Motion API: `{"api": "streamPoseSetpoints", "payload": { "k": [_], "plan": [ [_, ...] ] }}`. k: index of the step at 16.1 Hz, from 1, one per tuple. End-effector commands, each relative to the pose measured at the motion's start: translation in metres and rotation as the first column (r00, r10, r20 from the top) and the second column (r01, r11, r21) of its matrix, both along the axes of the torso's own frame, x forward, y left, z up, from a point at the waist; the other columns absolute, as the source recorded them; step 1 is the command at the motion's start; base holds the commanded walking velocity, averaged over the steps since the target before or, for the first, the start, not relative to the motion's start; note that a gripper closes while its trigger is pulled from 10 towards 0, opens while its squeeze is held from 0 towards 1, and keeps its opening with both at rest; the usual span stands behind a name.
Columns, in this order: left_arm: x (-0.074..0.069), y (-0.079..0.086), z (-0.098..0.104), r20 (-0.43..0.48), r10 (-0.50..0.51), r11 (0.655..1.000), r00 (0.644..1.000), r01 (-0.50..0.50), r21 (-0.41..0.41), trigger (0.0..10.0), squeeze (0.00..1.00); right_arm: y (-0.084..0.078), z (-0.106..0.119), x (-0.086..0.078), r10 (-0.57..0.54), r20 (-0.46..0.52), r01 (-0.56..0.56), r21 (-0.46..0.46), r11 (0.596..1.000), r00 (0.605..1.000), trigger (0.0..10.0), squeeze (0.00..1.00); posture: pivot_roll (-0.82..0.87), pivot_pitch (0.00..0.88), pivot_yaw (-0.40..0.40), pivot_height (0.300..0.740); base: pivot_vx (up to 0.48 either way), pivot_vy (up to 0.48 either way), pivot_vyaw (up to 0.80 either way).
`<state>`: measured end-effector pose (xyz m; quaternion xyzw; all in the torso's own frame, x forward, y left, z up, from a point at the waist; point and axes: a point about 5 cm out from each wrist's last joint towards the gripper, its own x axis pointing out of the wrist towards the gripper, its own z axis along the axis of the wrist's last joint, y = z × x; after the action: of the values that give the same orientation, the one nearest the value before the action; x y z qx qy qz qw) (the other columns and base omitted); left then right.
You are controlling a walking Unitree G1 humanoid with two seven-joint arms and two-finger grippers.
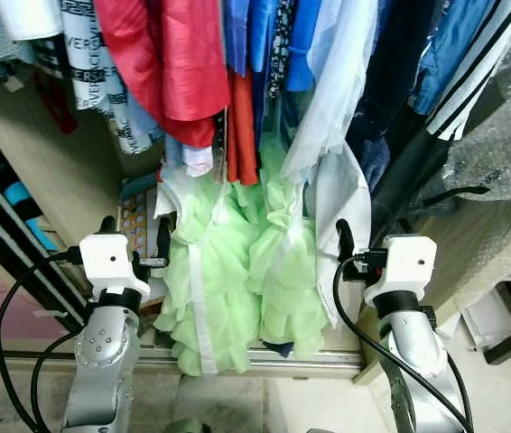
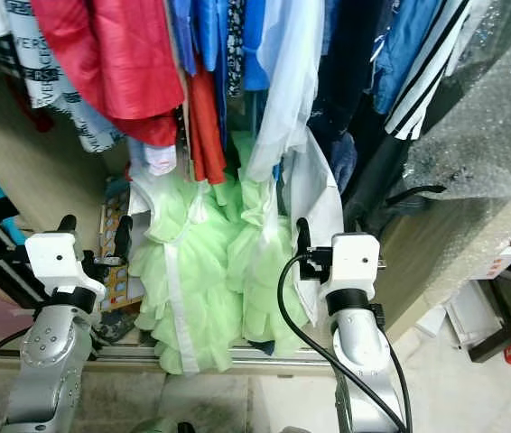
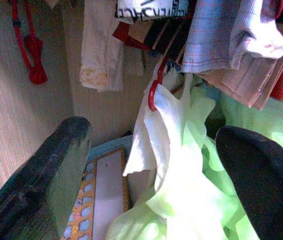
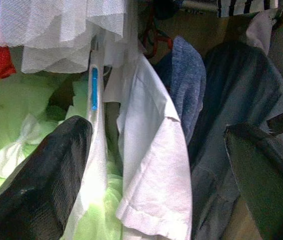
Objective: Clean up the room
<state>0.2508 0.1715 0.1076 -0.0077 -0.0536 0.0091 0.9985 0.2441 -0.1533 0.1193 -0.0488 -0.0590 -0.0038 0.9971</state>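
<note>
Both claws wide open, empty: left gripper (image 1: 134, 236), right gripper (image 4: 156, 175) face green dress (image 1: 237, 271); grab bunched fabric, avoid hangers

Open wardrobe, beige wood-grain side wall (image 3: 26, 115); metal sliding-door track (image 1: 274, 359); pale tiled floor (image 1: 310, 406).

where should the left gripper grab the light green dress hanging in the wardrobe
Probably the white shoulder fabric just below the red hanger hook, coming from the front. The light green dress hangs limp there, between the open fingers of the left gripper; its ruffled hem would likely just bunch.
</note>
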Motion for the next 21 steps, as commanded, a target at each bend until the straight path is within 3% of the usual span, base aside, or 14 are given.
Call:
{"api": "streamPoseSetpoints", "payload": {
  "k": [1, 3, 11, 17, 19, 21],
  "plan": [
    [0.002, -0.002, -0.003, -0.025, -0.020, 1.000, 0.999, 0.020, 0.007, 10.0, 0.00, -0.001, 0.000, 0.002, -0.012, 0.002, 0.012, -0.037, 0.999, 1.000, 10.0, 0.00, -0.01, 0.000, -0.002, 0.740, 0.000, 0.000, 0.00],
    [0.005, -0.005, -0.004, -0.033, -0.027, 0.999, 0.999, 0.028, 0.018, 10.0, 0.00, 0.000, 0.000, 0.004, 0.004, 0.004, -0.004, -0.070, 0.998, 1.000, 10.0, 0.00, -0.01, 0.000, -0.003, 0.740, 0.000, 0.000, 0.80],
    [0.016, -0.010, 0.001, 0.002, -0.044, 0.999, 0.999, 0.044, -0.020, 10.0, 0.00, 0.000, -0.001, 0.011, 0.014, -0.013, -0.014, -0.046, 0.999, 1.000, 10.0, 0.00, -0.02, 0.000, -0.007, 0.740, 0.000, 0.000, 0.80],
    [0.021, -0.009, -0.003, -0.080, -0.048, 0.998, 0.996, 0.051, 0.037, 10.0, 0.00, 0.005, -0.003, 0.016, 0.029, -0.022, -0.029, -0.023, 0.999, 0.999, 10.0, 0.00, -0.01, 0.000, -0.012, 0.740, 0.000, 0.000, 0.80],
    [0.018, -0.005, -0.008, -0.130, 0.007, 1.000, 0.992, -0.009, -0.018, 10.0, 0.00, 0.005, -0.003, 0.016, 0.032, -0.025, -0.033, -0.016, 0.999, 0.999, 10.0, 0.00, -0.01, 0.000, -0.007, 0.740, 0.000, 0.000, 0.80],
    [0.017, -0.004, -0.006, -0.119, 0.021, 0.999, 0.993, -0.025, -0.032, 10.0, 0.00, 0.005, -0.005, 0.015, 0.032, -0.030, -0.033, -0.013, 0.999, 0.999, 10.0, 0.00, -0.01, 0.000, -0.005, 0.740, 0.000, 0.000, 0.80]
  ]
}}
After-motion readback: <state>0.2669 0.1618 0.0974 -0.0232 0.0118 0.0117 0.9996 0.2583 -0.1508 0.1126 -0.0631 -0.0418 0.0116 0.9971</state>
